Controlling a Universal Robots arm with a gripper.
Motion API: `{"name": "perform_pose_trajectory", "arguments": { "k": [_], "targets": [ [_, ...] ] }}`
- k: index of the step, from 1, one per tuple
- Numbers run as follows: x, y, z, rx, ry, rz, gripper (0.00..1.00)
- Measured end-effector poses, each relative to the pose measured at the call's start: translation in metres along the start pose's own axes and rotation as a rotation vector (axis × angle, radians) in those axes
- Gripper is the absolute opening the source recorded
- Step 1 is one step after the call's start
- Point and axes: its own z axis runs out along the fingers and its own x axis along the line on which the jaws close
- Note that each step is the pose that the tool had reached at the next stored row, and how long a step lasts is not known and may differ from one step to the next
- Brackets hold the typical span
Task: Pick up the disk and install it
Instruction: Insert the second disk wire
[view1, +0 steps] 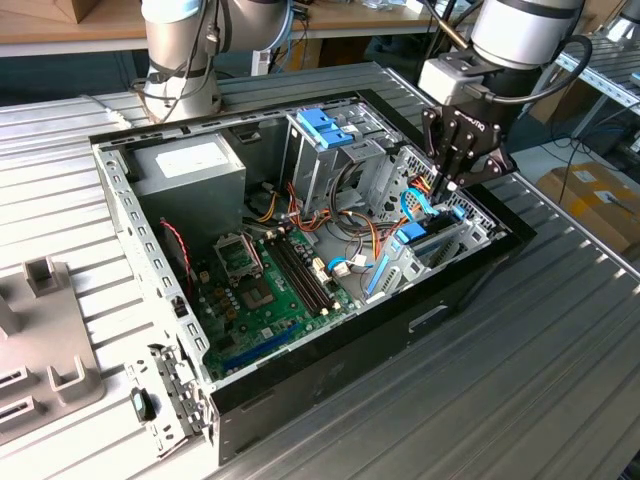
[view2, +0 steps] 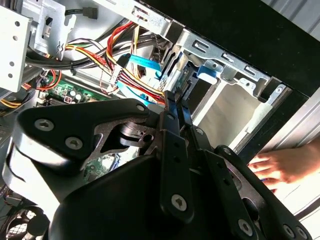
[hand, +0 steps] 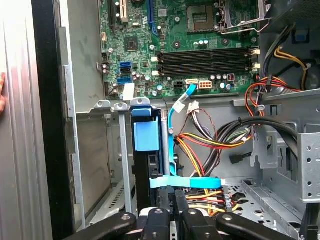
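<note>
My gripper (view1: 447, 185) hangs fingers-down over the drive bay (view1: 440, 240) at the exterior view's right end of the open computer case (view1: 330, 350). Both wrist views show its two black fingers (view2: 172, 125) close together, most likely with something thin between them, just above the bay (hand: 115, 150). In the bay slot a dark slab with a blue plastic tab (hand: 146, 132) stands on edge. It looks like the disk seen edge-on, its label hidden. A light blue flat cable (hand: 185, 182) crosses right below the gripper (hand: 172, 192).
Inside the case are the green motherboard (view1: 265, 290), the grey power-supply box (view1: 190, 165), a metal cage with a blue top (view1: 325, 125) and bundles of coloured wires (hand: 210, 140). A person's hand (view2: 280, 167) rests on the table beside the case. Grey fixtures (view1: 40, 340) lie at the exterior view's left.
</note>
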Motion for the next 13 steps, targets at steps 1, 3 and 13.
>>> {"name": "perform_pose_trajectory", "arguments": {
  "k": [1,3,13],
  "targets": [
    [0.0000,0.0000,0.0001,0.0000,0.0000,0.000,0.16],
    [0.0000,0.0000,0.0001,0.0000,-0.0001,0.000,0.16],
    [0.0006,-0.0008,0.0024,-0.0005,0.0002,0.007,0.16]
  ]
}}
